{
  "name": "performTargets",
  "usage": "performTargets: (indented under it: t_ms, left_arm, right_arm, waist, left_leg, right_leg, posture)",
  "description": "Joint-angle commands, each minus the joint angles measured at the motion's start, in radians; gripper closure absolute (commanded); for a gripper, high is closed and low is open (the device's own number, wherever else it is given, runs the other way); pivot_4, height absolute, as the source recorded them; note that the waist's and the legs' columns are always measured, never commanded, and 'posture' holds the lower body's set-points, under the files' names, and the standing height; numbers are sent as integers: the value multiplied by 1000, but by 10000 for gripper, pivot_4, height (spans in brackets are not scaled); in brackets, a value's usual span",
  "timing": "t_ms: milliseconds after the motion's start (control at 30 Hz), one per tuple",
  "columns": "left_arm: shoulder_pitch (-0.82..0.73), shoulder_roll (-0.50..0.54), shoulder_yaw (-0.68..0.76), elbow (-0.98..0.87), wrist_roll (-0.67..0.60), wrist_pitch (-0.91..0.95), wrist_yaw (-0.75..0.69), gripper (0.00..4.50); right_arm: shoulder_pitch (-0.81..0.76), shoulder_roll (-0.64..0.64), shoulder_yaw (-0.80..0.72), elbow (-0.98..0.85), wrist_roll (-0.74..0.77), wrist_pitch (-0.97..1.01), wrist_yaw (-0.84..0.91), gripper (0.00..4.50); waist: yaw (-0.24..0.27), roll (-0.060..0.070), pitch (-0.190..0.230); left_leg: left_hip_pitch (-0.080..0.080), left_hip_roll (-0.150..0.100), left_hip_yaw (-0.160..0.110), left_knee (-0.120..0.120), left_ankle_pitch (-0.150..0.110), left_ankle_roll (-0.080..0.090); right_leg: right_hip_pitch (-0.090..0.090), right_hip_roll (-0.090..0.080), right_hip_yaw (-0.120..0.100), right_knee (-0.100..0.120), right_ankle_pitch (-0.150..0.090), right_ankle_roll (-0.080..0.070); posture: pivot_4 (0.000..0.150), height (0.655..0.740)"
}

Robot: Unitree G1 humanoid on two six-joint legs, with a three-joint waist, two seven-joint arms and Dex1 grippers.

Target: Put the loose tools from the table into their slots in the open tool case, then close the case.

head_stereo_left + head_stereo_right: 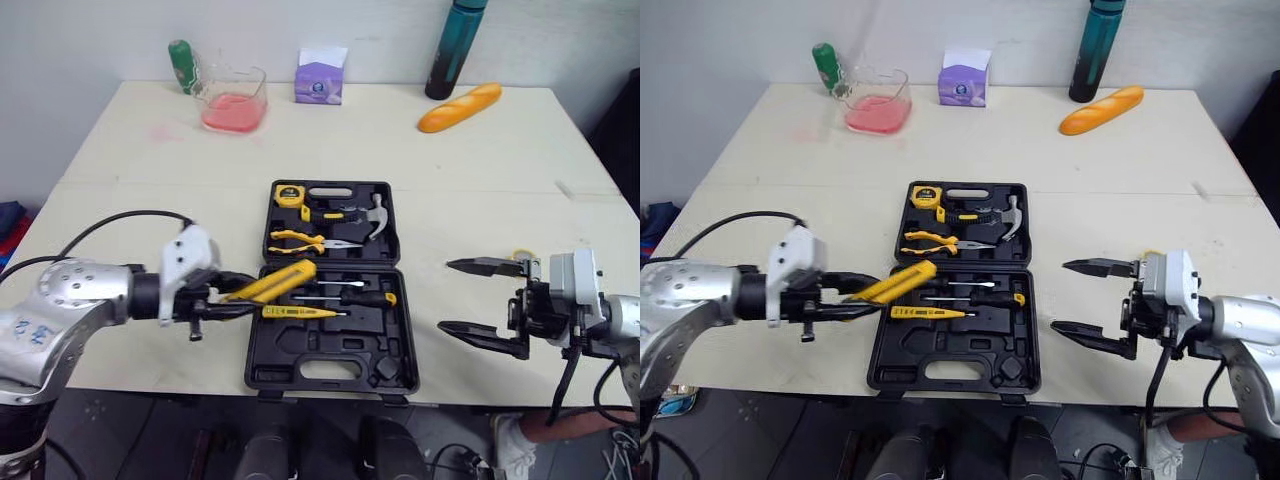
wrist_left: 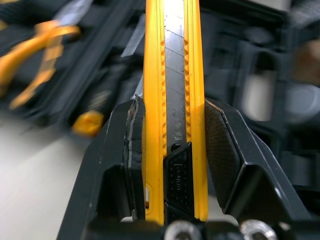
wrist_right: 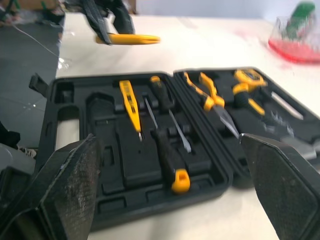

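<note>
The black tool case [image 1: 332,362] lies open near the table's front edge. Its far half holds a tape measure [image 1: 289,194], hammer [image 1: 372,215] and pliers [image 1: 300,240]; its near half holds screwdrivers [image 1: 345,297] and a yellow tester pen [image 1: 300,312]. My left gripper [image 1: 228,296] is shut on a yellow utility knife [image 1: 272,281], held just above the case's left edge and pointing into it. The knife [image 2: 175,100] sits clamped between the fingers [image 2: 227,150] in the left wrist view. To the right of the case my right gripper [image 1: 478,297] stands open and holds nothing.
At the table's back stand a green bottle [image 1: 183,65], a clear container with pink contents [image 1: 235,100], a purple box [image 1: 320,80], a dark teal bottle [image 1: 455,48] and a bread loaf [image 1: 460,107]. Bare tabletop [image 1: 150,190] lies on both sides of the case.
</note>
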Motion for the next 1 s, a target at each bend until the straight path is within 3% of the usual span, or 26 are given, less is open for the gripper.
performTargets:
  t_ms: [33, 233, 433, 1000]
  left_arm:
    - [-67, 15, -109, -30, 57, -4, -31, 32597]
    - [-250, -73, -354, 0, 192, 69, 8, 32597]
    - [-309, -159, -450, -3, 232, 149, 44, 32597]
    - [-340, -176, -558, 31, 323, 174, 44, 32597]
  right_arm:
    - [5, -13, -34, -42, 19, 8, -15, 0]
    - [14, -7, -31, -57, 16, 20, -31, 0]
    - [51, 1, -40, -74, 15, 11, -32, 0]
    - [138, 15, -71, -62, 16, -63, 11, 0]
  waist:
    - [0, 0, 0]
    - [9, -1, 1]
    - [11, -4, 2]
    - [10, -5, 3]
  left_leg:
    - [0, 0, 1, 0, 0, 0]
    - [0, -1, 0, 1, 1, 1]
    - [-2, -2, -1, 1, 1, 3]
    - [0, -1, -2, 2, 2, 3]
  right_leg:
    - [0, 0, 1, 0, 0, 0]
    - [0, 1, 2, -1, 0, 1]
    - [1, 1, 2, -2, 1, 3]
    - [3, 1, 2, -1, 2, 3]
  posture:
    - [1500, 7400]
    - [1500, 7400]
    - [1500, 7400]
    - [1500, 7400]
